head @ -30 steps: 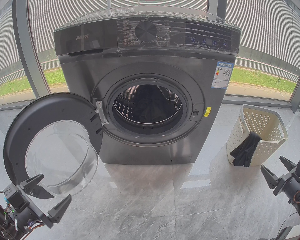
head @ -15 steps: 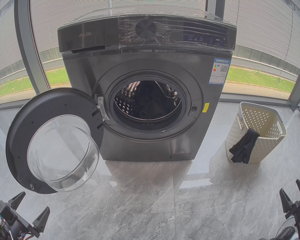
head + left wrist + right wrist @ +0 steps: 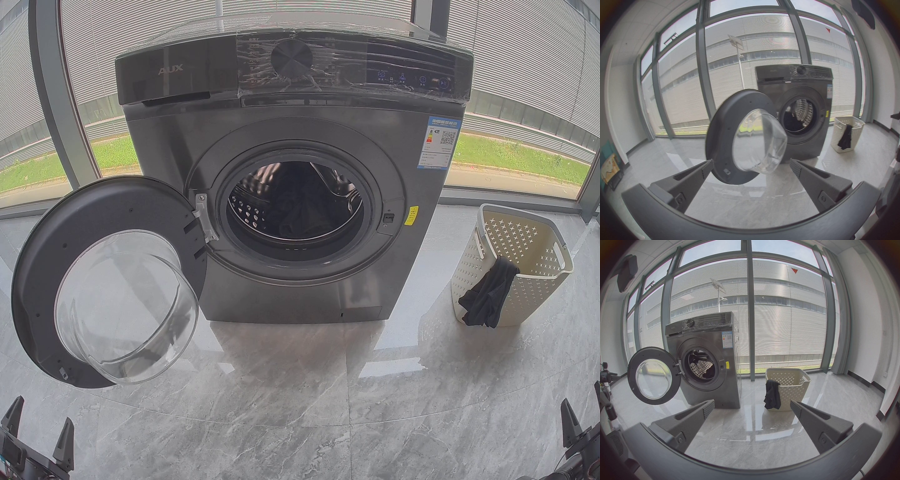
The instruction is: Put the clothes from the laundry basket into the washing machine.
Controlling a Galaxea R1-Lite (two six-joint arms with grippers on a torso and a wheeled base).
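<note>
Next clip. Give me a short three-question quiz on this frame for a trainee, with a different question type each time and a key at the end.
1. True or false: the door of the washing machine hangs open.
2. Where is the dark garment? A) flat on the floor B) draped over the rim of the laundry basket C) on top of the machine
3. Fill in: the left end effector and the right end effector are both ____, holding nothing.

Key: 1 true; 2 B; 3 open.
</note>
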